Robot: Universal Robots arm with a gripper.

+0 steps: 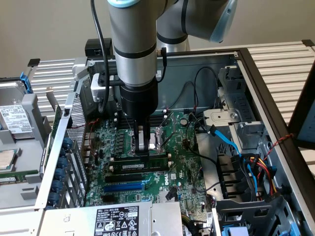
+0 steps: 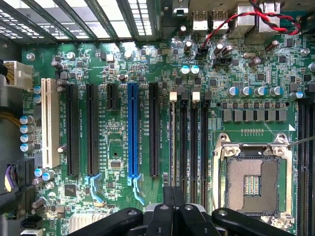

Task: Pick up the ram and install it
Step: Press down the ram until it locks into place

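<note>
Claw (image 1: 142, 149) pressed shut, fingertips down on the ram (image 1: 142, 166) directly beneath it. Ram lies seated along a memory slot on the motherboard (image 1: 182, 172) (label strip visible), long axis running across the exterior view, left to right. Judged: pick-up done, seating underway or nearly complete; latches unverified. Blue expansion slot (image 1: 124, 187) sits just in front of it, nearer the exterior camera.

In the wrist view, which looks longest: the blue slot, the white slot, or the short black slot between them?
1. Blue slot and white slot: look about alike.
2. Short black slot: clearly shortest.
</note>
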